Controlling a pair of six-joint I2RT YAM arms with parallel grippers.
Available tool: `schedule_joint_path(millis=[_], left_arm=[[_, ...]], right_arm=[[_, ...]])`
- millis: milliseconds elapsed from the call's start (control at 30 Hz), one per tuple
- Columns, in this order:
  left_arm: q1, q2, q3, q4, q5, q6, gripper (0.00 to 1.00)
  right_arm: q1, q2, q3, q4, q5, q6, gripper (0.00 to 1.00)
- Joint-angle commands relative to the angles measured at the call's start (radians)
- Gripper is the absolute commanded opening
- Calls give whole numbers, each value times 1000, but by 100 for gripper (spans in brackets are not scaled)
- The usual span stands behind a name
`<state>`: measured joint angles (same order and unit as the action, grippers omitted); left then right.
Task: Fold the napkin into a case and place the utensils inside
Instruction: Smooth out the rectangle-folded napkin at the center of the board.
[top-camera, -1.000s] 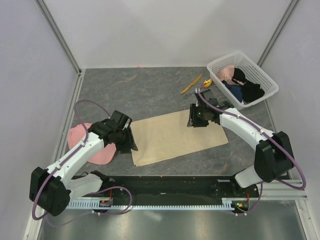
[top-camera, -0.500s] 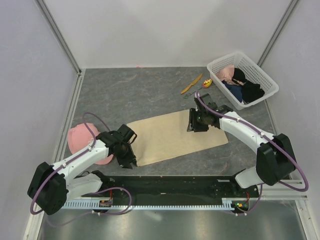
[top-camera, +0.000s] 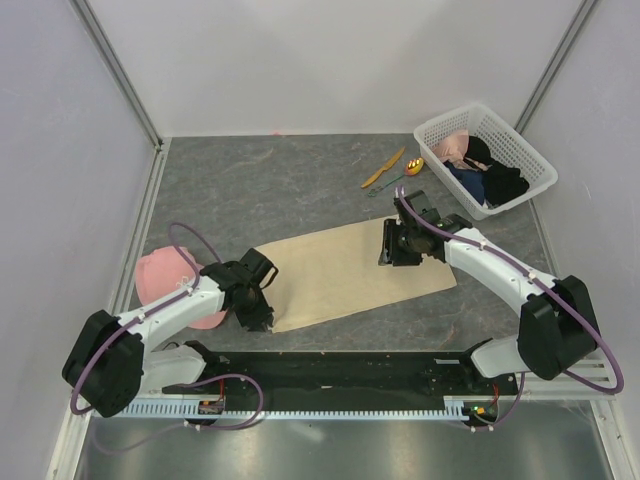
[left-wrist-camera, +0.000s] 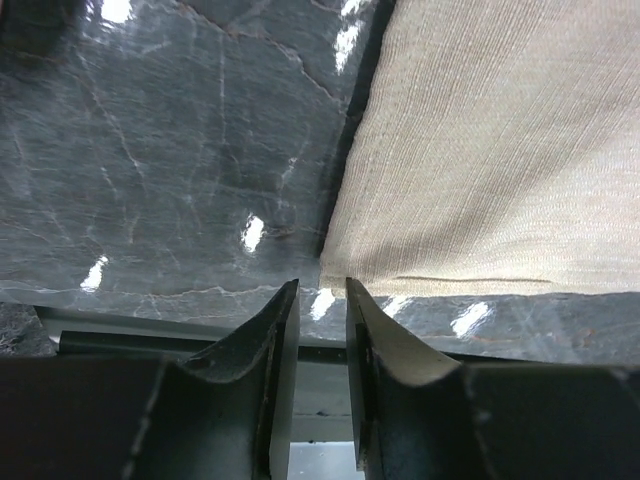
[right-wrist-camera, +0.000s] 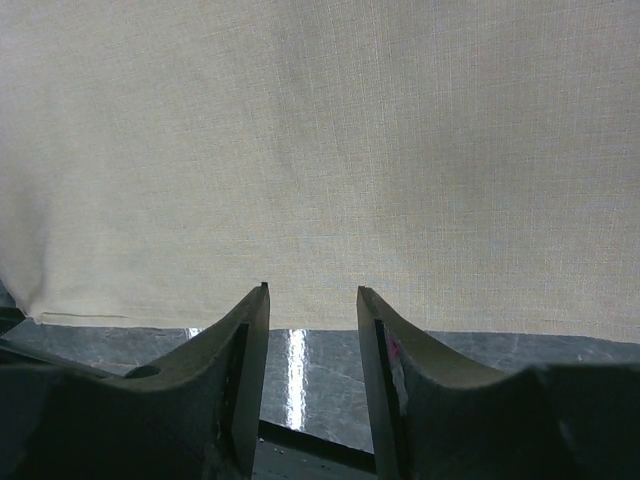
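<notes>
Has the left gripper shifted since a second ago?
Yes. The left gripper has come toward the black base rail, from beside the napkin's left edge to its near-left corner.

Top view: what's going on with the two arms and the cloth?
Both arms are setting up on the napkin, which lies flat and folded in half on the table. The left gripper sits at its near-left corner, jaws narrowly apart, the corner just ahead of them. The right gripper is open above the napkin's right half. Neither holds cloth. The knife and spoon lie beyond, near the basket, untouched.
</notes>
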<state>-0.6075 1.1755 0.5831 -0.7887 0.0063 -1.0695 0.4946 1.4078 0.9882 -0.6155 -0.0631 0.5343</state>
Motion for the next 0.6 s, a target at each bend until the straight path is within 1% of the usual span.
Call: schedule_joint_path(millis=[0,300,400,467,567], left_arm=[[-1,1,-2,32,-58,-63,31],[-2,42,-14,66,-45,-72,28],[-2,55,-19,78,-40,-81,26],[-1,50,-14,75,-42,-80,18],[-3,4,-2,46,-55,-78,11]], right_arm=[[-10,-21,-13,-3,14,-11,48],[-18,-18,-13,-1,14,-30,48],[-22,-18,-16,-3,11,-30,48],[-24,-17,-17,-4,11,-30,48],[-31,-23,-22,-12,11,-31,48]])
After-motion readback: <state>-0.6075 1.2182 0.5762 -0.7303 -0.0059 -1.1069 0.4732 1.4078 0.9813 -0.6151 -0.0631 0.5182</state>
